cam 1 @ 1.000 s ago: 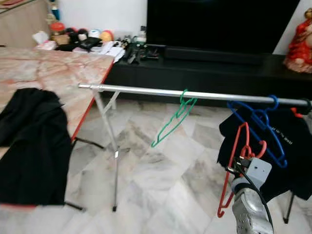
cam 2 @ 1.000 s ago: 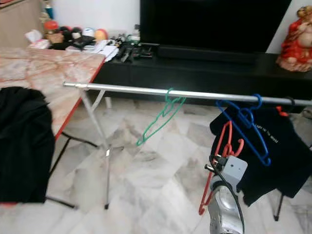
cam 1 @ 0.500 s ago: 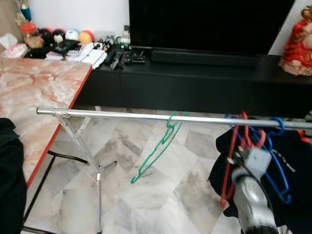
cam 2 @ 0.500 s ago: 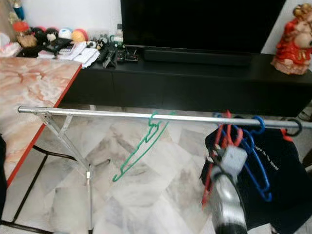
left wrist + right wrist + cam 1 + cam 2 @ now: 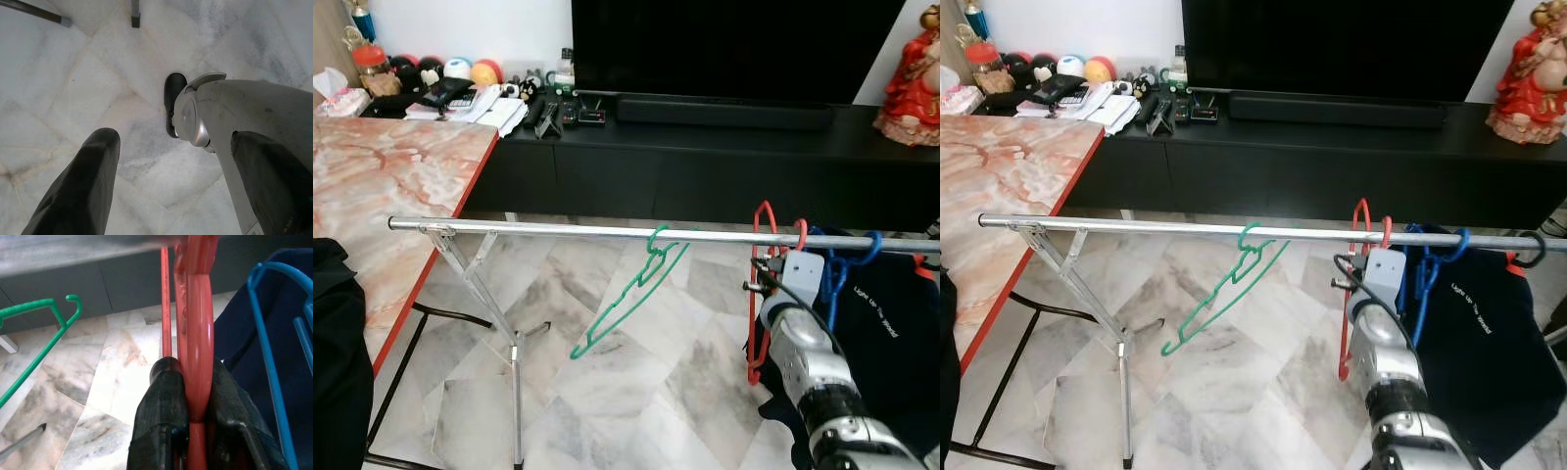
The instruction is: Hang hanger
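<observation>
A red hanger (image 5: 756,323) is pinched just below its hook by my right gripper (image 5: 195,377), which is shut on it. The red hook (image 5: 766,210) arches over the silver rail (image 5: 558,231), just left of an empty blue hanger (image 5: 842,269) in front of a dark navy shirt (image 5: 886,333). Further left along the rail a green hanger (image 5: 631,299) hangs tilted. The hanger's red body trails down below my right wrist (image 5: 793,279). My left gripper (image 5: 171,139) hangs open low over the marble floor, with nothing between its fingers.
A marble-topped table with a red edge (image 5: 401,176) stands at the left, a black garment (image 5: 333,372) lying on it. The rail's stand leg (image 5: 514,392) is below its left end. Behind are a black TV console (image 5: 705,157), clutter (image 5: 460,88) and a red figurine (image 5: 913,69).
The camera has turned to the right. My right arm has lifted the red hanger from below the rail up to it, and the hook now sits over the rail beside the blue hanger.
</observation>
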Available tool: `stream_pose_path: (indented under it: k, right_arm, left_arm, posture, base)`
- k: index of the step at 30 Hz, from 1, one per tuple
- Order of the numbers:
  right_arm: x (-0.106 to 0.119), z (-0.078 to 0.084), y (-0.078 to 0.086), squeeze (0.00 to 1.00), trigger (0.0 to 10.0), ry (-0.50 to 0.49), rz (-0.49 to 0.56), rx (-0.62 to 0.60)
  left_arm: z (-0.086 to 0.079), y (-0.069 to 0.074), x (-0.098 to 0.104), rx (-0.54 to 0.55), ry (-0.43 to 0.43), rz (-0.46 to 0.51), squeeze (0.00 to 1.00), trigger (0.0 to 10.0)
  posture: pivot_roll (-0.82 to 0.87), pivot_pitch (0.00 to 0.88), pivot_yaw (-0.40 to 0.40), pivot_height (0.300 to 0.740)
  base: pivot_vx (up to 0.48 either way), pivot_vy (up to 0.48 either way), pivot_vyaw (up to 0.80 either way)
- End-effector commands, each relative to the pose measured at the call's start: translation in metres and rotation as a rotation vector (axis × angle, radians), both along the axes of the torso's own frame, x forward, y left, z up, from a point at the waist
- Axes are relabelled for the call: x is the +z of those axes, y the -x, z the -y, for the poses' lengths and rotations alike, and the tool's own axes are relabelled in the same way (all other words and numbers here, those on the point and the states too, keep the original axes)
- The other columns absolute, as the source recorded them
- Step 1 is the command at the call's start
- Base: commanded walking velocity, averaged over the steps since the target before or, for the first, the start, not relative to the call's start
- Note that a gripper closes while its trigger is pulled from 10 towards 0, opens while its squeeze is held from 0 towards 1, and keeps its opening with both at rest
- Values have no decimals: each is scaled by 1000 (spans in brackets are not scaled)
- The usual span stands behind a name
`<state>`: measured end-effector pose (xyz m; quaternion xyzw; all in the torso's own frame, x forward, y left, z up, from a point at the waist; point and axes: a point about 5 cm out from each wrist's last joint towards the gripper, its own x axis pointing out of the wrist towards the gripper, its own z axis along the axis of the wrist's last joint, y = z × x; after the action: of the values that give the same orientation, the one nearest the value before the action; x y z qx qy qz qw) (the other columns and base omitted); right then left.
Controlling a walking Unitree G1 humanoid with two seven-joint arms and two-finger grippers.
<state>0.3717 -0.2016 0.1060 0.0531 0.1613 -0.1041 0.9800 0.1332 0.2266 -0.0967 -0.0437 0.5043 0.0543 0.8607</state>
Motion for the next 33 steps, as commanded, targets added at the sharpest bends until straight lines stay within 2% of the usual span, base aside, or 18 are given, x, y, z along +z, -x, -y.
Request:
stream_pose_path:
  k: [1, 4, 12, 17, 25, 26, 29, 33]
  right_arm:
    - [-4, 2, 1, 0, 10000, -20, -44, -5]
    - [-7, -1, 0, 0, 10000, -68, -89, 9]
    - [-7, -1, -3, 0, 10000, -63, -141, 58]
    - [-3, -1, -6, 0, 10000, -10, -154, 90]
    - [-4, -5, -6, 0, 10000, -38, -160, 103]
    - [-5, -7, -6, 1000, 10000, -50, -153, 107]
    - [-9, -8, -4, 1000, 10000, -32, -159, 107]
    - [-6, -8, -5, 1000, 10000, -14, -93, 104]
  left_arm:
    - [7, 3, -2, -18, 24, -20, 0, 10000]
    - [10, 0, -2, -27, 30, -21, 0, 10000]
    - [12, 0, -3, -36, 36, -23, 0, 10000]
    - [10, 1, -3, -46, 36, -24, 0, 10000]
    - [11, 5, -4, -49, 43, -28, 0, 10000]
    - [12, 10, -5, -50, 45, -34, 0, 10000]
    - [12, 19, -8, -50, 47, -44, 0, 10000]
    - [9, 28, -9, -33, 41, -43, 0, 10000]
  posture:
    - [15, 133, -34, 740]
    - [23, 135, -30, 740]
    - [28, 137, -25, 740]
    - [35, 139, -26, 740]
    - [34, 144, -27, 740]
    - [31, 143, -26, 740]
    - [28, 141, -28, 740]
    - [21, 141, -29, 740]
  base:
    - [0, 0, 0]
    - [0, 0, 0]
    - [0, 0, 0]
    - [0, 0, 0]
    - [0, 0, 0]
    - [0, 0, 0]
    - [0, 0, 0]
    - [0, 0, 0]
